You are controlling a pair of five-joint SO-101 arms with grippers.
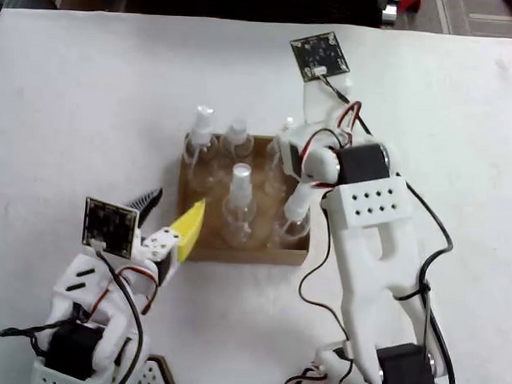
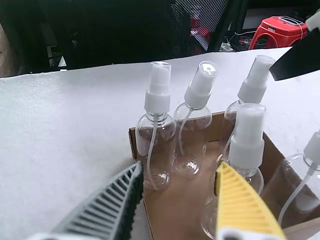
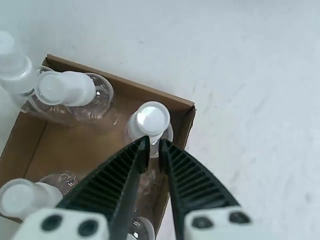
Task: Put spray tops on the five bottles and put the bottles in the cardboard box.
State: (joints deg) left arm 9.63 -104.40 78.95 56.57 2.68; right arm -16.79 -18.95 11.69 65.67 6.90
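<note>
Five clear bottles (image 1: 238, 204) in cardboard box (image 1: 245, 255)

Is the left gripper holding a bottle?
No, the left gripper is open: its fingers stand apart at the edge of the box with nothing clamped between them.

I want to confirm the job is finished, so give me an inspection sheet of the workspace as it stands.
surface: white cloth, lying flat.
job's things: cardboard box in the middle; five bottles standing inside, each with a spray top.
clutter: nothing seen.
claws: left claw open, astride the box's left wall; right claw shut, tips beside one bottle's spray top at a box corner.
cables: wires loop by the box's far right corner; black cable trails right of the box.
surroundings: red stool beyond the cloth.
</note>
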